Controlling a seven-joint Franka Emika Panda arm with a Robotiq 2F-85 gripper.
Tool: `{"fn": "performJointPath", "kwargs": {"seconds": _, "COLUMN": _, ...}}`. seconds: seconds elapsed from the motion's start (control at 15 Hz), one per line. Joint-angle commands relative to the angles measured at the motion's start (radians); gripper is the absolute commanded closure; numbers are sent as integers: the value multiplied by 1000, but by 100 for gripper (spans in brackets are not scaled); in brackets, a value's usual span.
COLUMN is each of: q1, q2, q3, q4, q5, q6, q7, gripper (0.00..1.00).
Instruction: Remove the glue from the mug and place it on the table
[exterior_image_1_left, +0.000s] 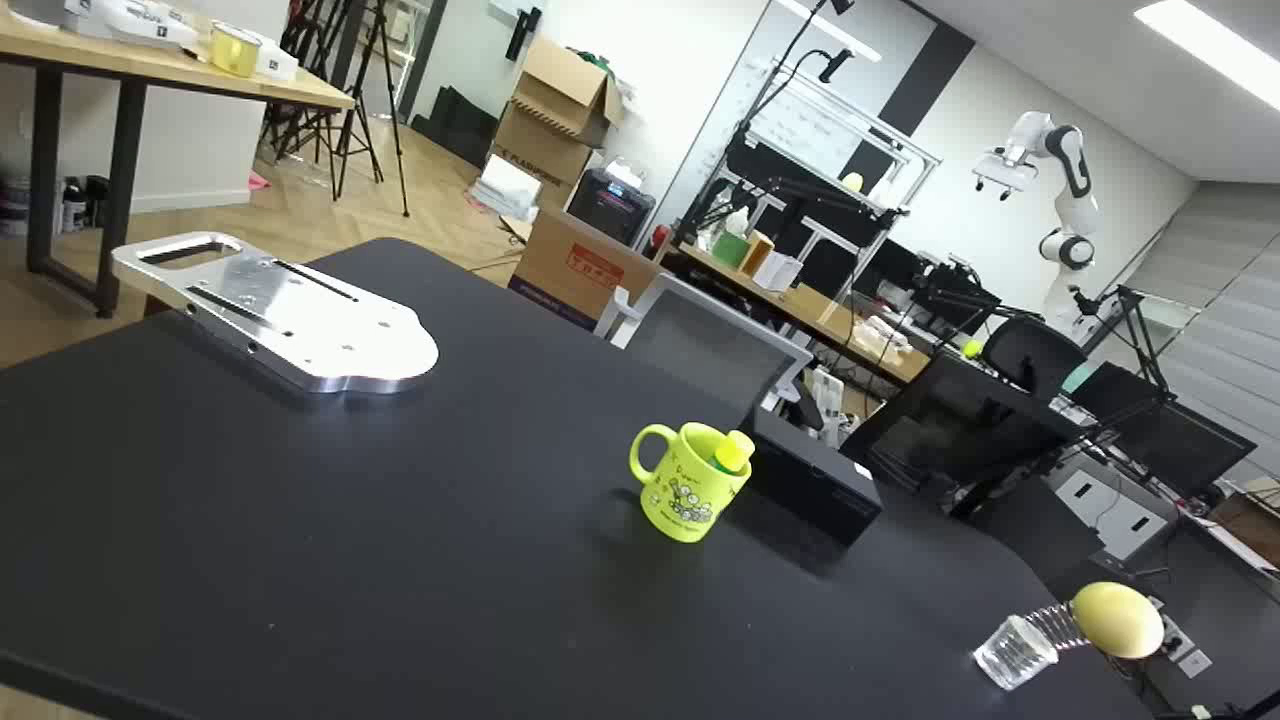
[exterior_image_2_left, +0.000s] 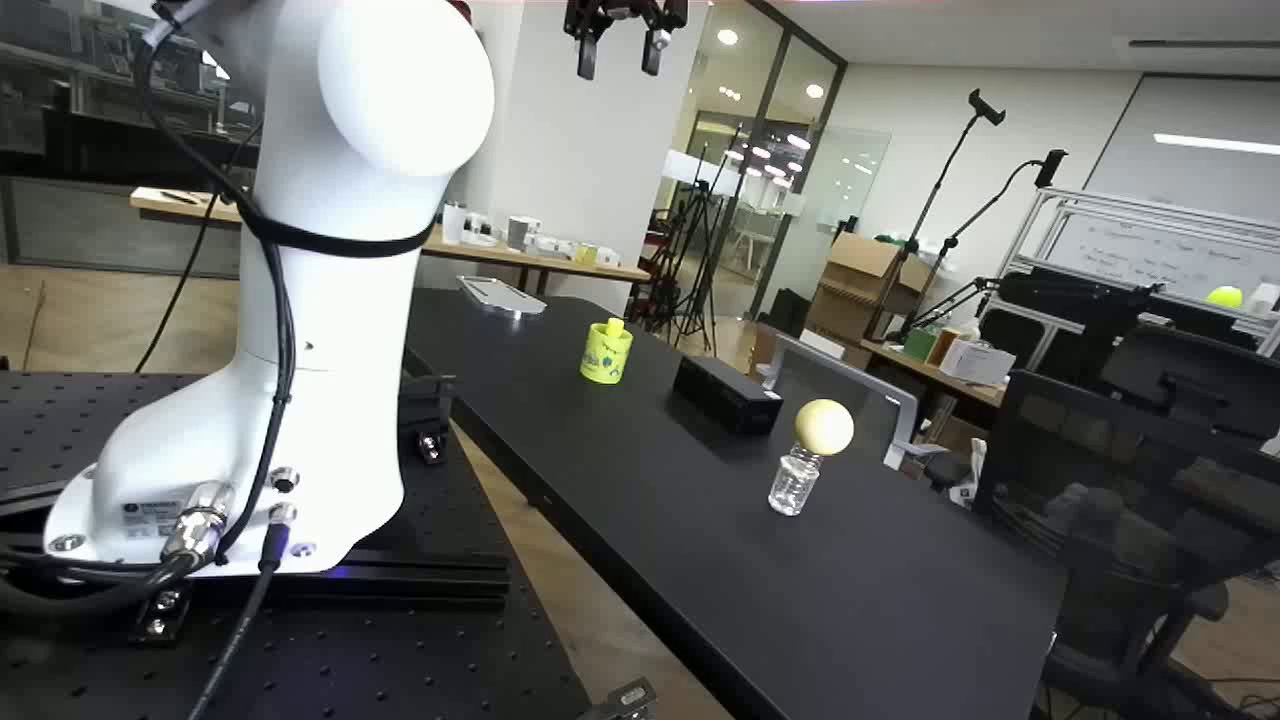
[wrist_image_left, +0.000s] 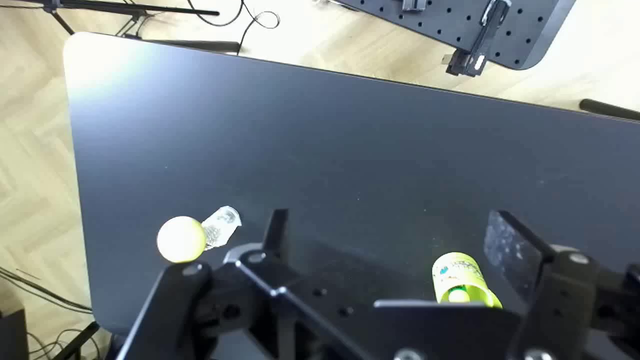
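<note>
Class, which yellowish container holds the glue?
The lime mug on the black table: the glue pokes above its rim. The yellow container on the wooden desk shows nothing above its rim.

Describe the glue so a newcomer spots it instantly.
On the black table, find the yellow-green mug near the black box. The glue pokes out of the mug. Its yellow top over green sets it apart from the pale yellow ball.

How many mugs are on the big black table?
1. The lime mug stands on the table, near the black box, with the glue sticking out of its top.
</note>
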Motion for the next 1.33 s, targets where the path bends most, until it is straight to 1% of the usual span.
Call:
{"fn": "performJointPath", "kwargs": {"seconds": 0.0, "q1": 12, "q2": 5, "q3": -7, "q4": 2, "q5": -6, "q6": 1, "q7": 8, "gripper": 0}}
{"fn": "performJointPath", "kwargs": {"seconds": 0.6, "q1": 12, "q2": 1, "q3": -7, "q4": 2, "q5": -6, "q6": 2, "q7": 7, "gripper": 0}}
{"fn": "performJointPath", "kwargs": {"seconds": 0.67, "q1": 3, "q2": 6, "q3": -7, "q4": 2, "q5": -13, "q6": -5, "q7": 17, "gripper": 0}}
{"fn": "performJointPath", "kwargs": {"seconds": 0.87, "q1": 11, "q2": 45, "q3": -41, "q4": -17, "q5": 7, "q6": 31, "q7": -24, "gripper": 0}}
{"fn": "performJointPath", "kwargs": {"seconds": 1.0, "q1": 16, "q2": 104, "q3": -63, "q4": -29, "q5": 11, "q6": 106, "q7": -71, "gripper": 0}}
{"fn": "performJointPath", "kwargs": {"seconds": 1.13, "q1": 17, "q2": 190, "q3": -83, "q4": -35, "q5": 9, "q6": 216, "q7": -127, "gripper": 0}}
{"fn": "performJointPath", "kwargs": {"seconds": 1.27, "q1": 33, "q2": 305, "q3": -111, "q4": -32, "q5": 31, "q6": 355, "q7": -205, "gripper": 0}}
